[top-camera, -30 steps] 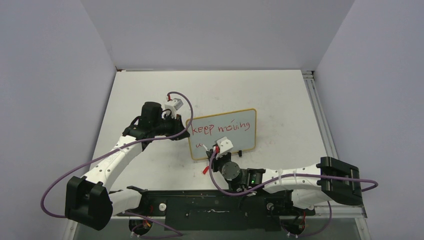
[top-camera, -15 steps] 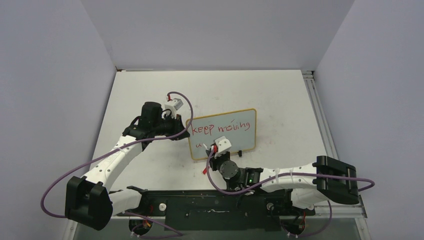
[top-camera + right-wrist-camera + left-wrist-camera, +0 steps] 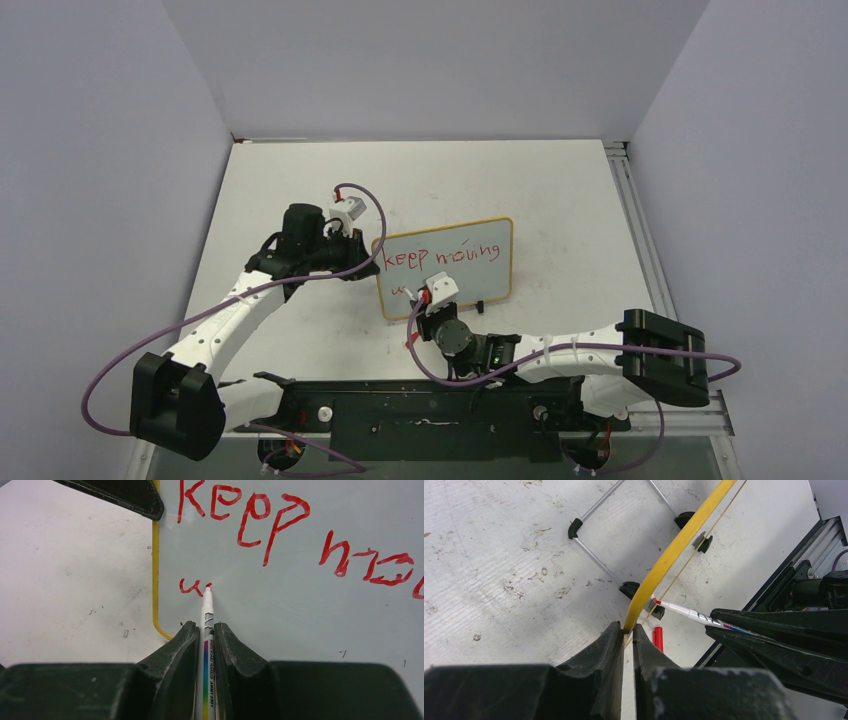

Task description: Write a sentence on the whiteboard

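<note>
The whiteboard (image 3: 482,276), yellow-framed, stands tilted on the table. My left gripper (image 3: 368,252) (image 3: 626,627) is shut on its left frame edge (image 3: 674,550). The sentence (image 3: 440,257) (image 3: 250,515) in red reads "keep moving" on the top line. Below it, the second line is a "u" and a short stroke (image 3: 192,586). My right gripper (image 3: 428,298) (image 3: 204,626) is shut on a white marker (image 3: 206,611) (image 3: 684,611), whose red tip touches the board face (image 3: 310,615) just right of the "u".
A red marker cap (image 3: 657,637) (image 3: 410,340) lies on the table in front of the board. The board's wire stand with black feet (image 3: 575,527) reaches behind it. A black base rail (image 3: 420,405) runs along the near edge and a metal rail (image 3: 635,220) along the right.
My right arm has shifted slightly left and toward the board, carrying the marker along the second line. The left arm and the board have not moved.
</note>
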